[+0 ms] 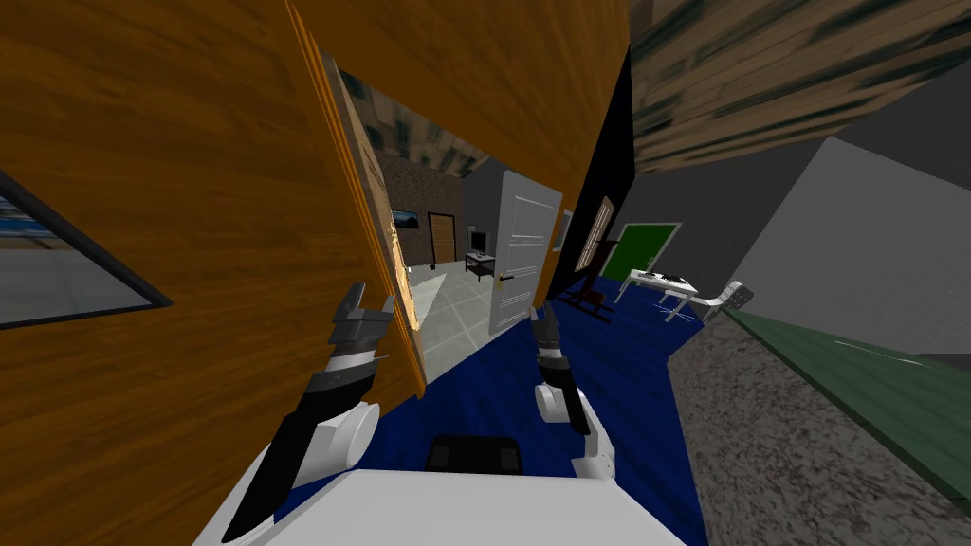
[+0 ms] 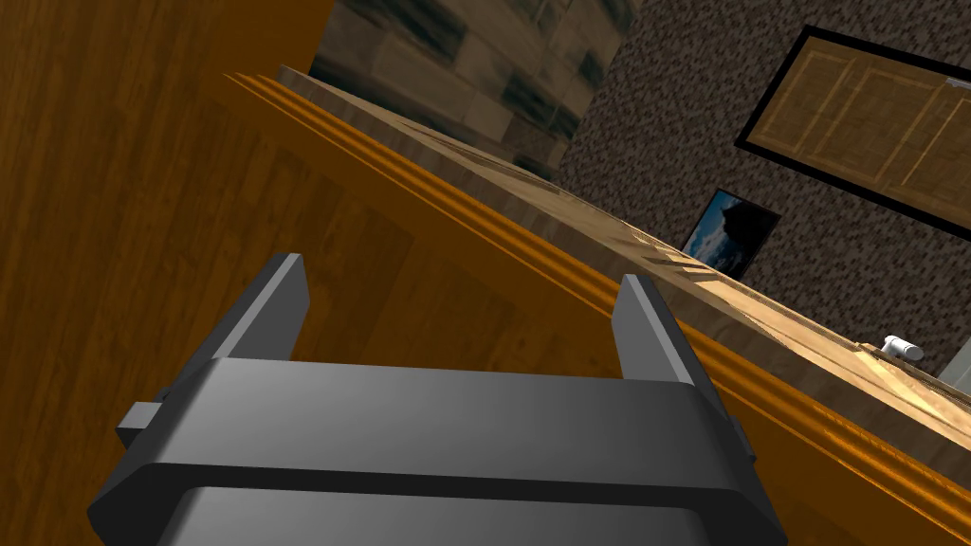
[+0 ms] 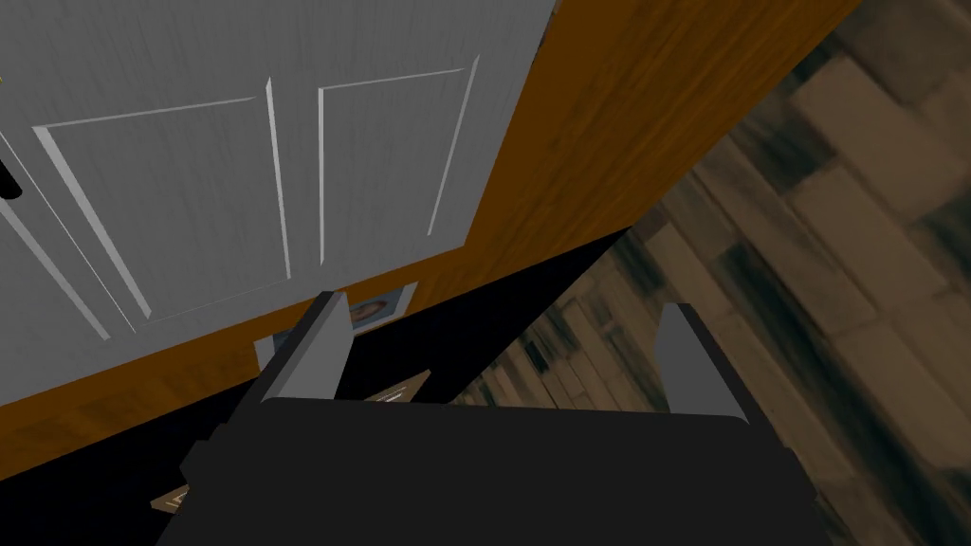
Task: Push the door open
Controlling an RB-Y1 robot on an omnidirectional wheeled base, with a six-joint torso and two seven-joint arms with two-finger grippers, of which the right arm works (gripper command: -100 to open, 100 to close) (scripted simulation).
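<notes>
The light wooden door [image 1: 377, 204] stands ajar, swung away from me and seen nearly edge-on beside an orange-brown wood wall [image 1: 171, 190]. In the left wrist view its panelled face [image 2: 578, 223] runs along an orange moulded frame strip [image 2: 446, 213], with a small white handle [image 2: 899, 348] far along it. My left gripper [image 1: 372, 305] is open at the door's near edge, its fingers [image 2: 277, 303] over the wall and frame strip; contact is unclear. My right gripper [image 1: 542, 318] hangs open over the blue floor, and its fingertips [image 3: 320, 341] point at a white panelled door [image 3: 237, 161].
Through the gap lie a tiled floor [image 1: 455, 308] and the white panelled door [image 1: 520, 256], standing open. To the right, the blue floor [image 1: 503, 389] leads to a dark rocking chair [image 1: 590, 284], a white table [image 1: 662, 282] and a speckled grey surface [image 1: 778, 445].
</notes>
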